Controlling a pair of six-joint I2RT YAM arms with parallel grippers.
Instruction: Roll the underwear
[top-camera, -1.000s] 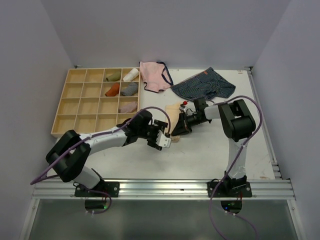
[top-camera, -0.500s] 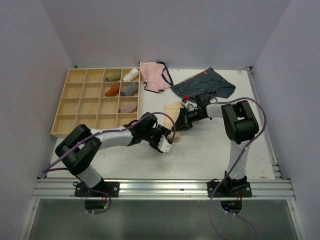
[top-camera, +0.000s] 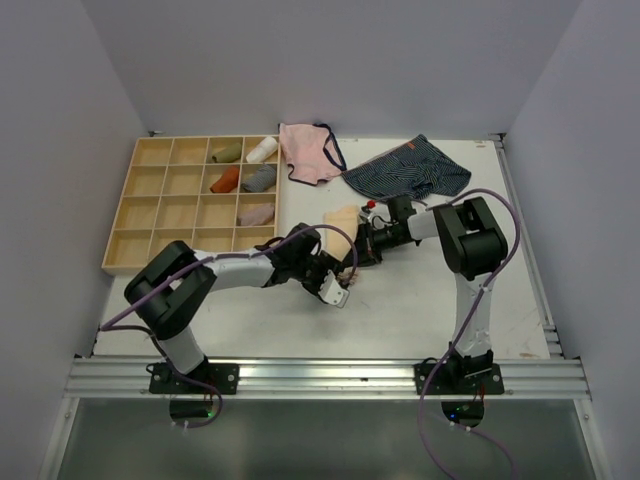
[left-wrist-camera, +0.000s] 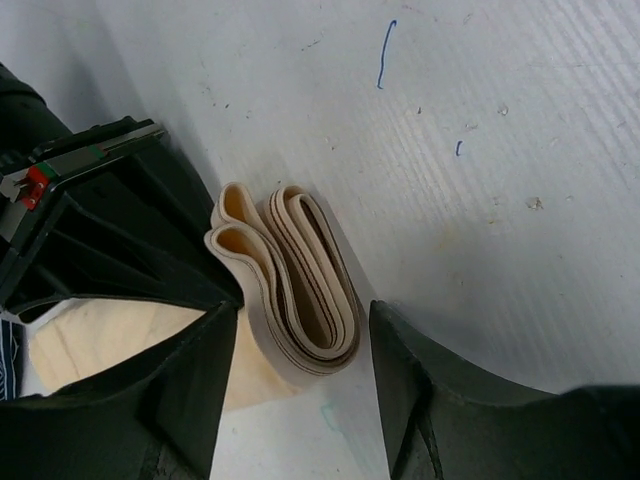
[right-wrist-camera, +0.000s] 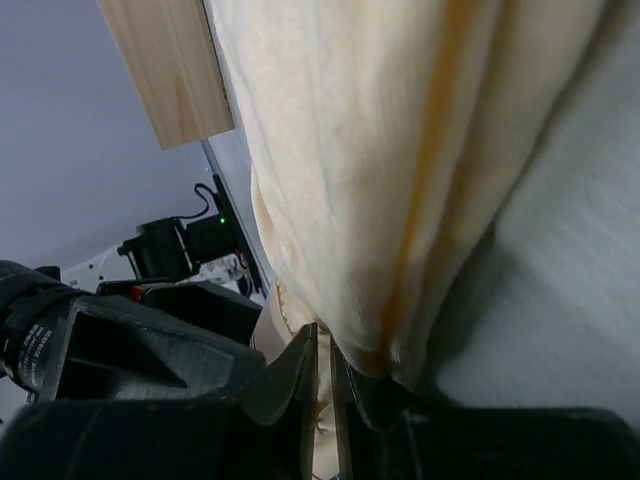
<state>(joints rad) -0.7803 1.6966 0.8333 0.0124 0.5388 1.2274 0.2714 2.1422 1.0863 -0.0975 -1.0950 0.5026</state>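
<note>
The pale peach underwear (top-camera: 343, 220) lies mid-table, its near end wound into a flattened roll (left-wrist-camera: 300, 285). My left gripper (top-camera: 336, 287) is low at that end. In the left wrist view my left gripper (left-wrist-camera: 300, 318) is open, one finger (left-wrist-camera: 195, 385) on each side of the roll and a gap to the right-hand one. My right gripper (top-camera: 354, 260) comes in from the right, its jaws almost together. In the right wrist view my right gripper (right-wrist-camera: 332, 365) is shut on a thin layer of the underwear (right-wrist-camera: 360, 150), which hangs over its fingers.
A wooden compartment tray (top-camera: 150, 240) with several rolled cloths stands at the back left. A pink pair with dark trim (top-camera: 305, 152) and a navy striped pair (top-camera: 408, 170) lie at the back. A blue pen mark (left-wrist-camera: 385, 55) is on the table.
My left arm has reached further right, bringing its gripper up to the roll's end, and its jaws have narrowed. The right gripper has kept its hold on the cloth and shifted only slightly.
</note>
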